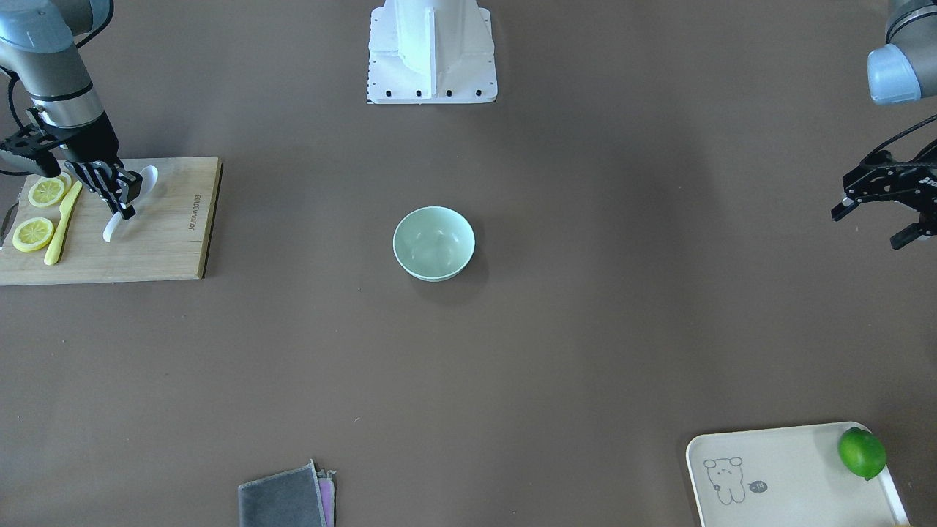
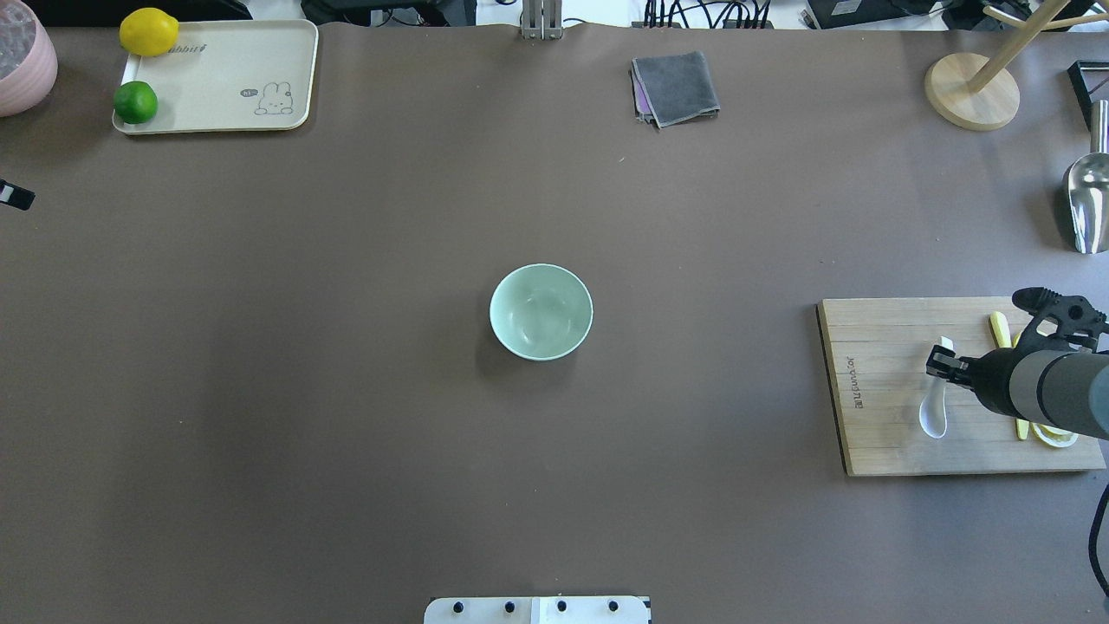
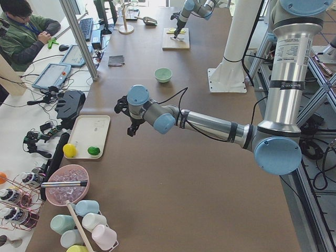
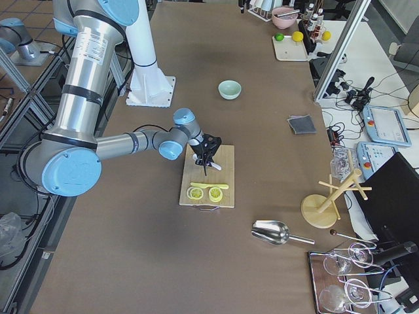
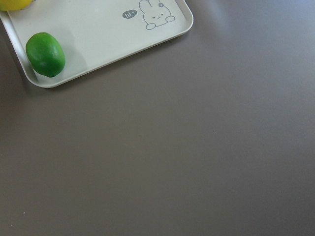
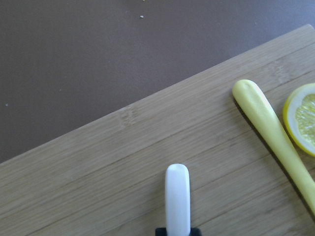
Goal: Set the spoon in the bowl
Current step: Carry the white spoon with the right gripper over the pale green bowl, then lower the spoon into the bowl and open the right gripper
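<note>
right gripper (image 1: 124, 207): down on the wooden cutting board (image 1: 168, 241), fingers narrow, pinched on the handle of the spoon (image 1: 148, 178)
spoon: white, lying along the board; scoop toward the robot base, handle tip poking out past the fingers in the right wrist view. Can't tell if it's off the wood.
bowl (image 1: 433, 244): mint green, upright, mid-table, nothing in it, well apart from the board
left gripper (image 1: 871, 225): fingers spread wide, holding nothing, hanging above bare table near the tray end
board extras: yellow knife (image 1: 62, 223) just beside the spoon, away from the bowl; three lemon slices (image 1: 34, 233) beyond the knife
tray (image 1: 790, 454): cream, cartoon animal print, far corner on the robot's left; lime (image 1: 861, 452) and whole lemon (image 2: 149, 31) on it
cloth (image 1: 282, 498): grey, folded, at the operators' edge of the table
</note>
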